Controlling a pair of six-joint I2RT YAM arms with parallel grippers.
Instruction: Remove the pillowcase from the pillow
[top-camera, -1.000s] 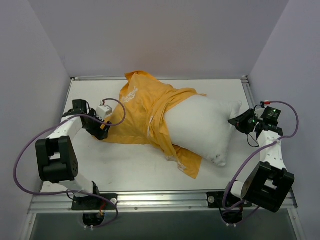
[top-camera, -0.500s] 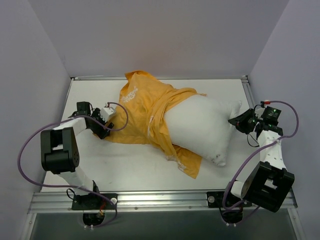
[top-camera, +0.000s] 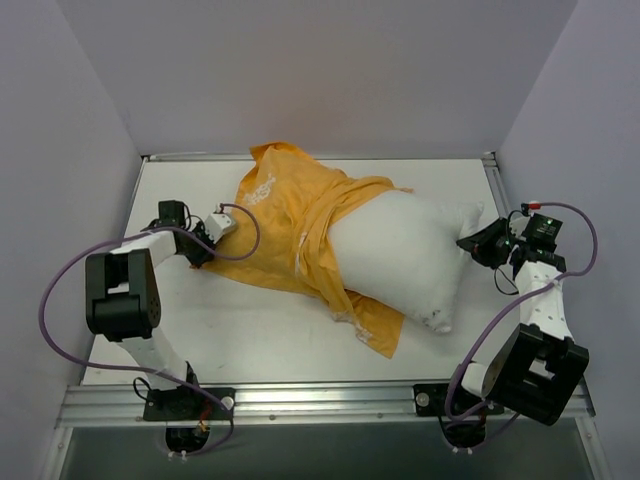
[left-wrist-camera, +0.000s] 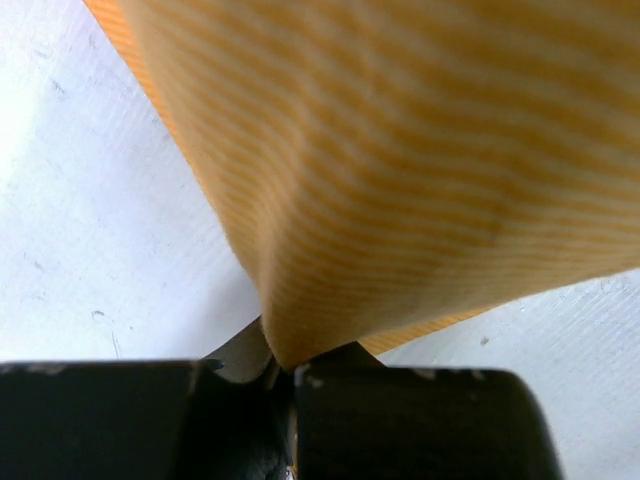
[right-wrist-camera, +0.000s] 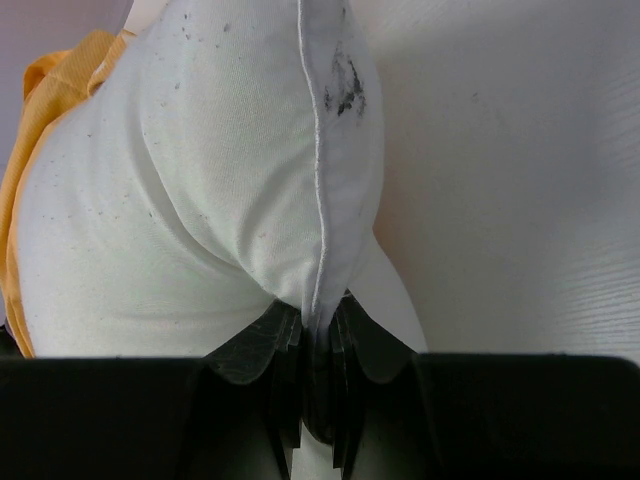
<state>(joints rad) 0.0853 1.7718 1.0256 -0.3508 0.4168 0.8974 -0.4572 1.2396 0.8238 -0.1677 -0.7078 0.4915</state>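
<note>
The right fingers (right-wrist-camera: 255, 345), raised over the bench (top-camera: 260, 330), are clamped on the right corner of the pillow (top-camera: 400, 255), and the left fingers (left-wrist-camera: 243, 352) grip the left edge of the pillowcase (top-camera: 290, 225), seemingly bunched over the pillow's left half.

A white bench (top-camera: 270, 330) fills the middle of the top view, its surface matte and faintly textured. In the left wrist view the same surface (left-wrist-camera: 80, 200) shows small dark specks and scuffs. Plain, pale lavender-grey panels enclose it on three sides: a back wall (top-camera: 320, 70) across the upper frame, a left wall (top-camera: 50, 180) and a right wall (top-camera: 590, 120) slanting outward. A thin metal trim (top-camera: 200, 156) runs along the far edge. A ribbed aluminium rail (top-camera: 320, 400) crosses the lower frame, with a dark grey strip (top-camera: 320, 455) below it. Light is soft and even.
</note>
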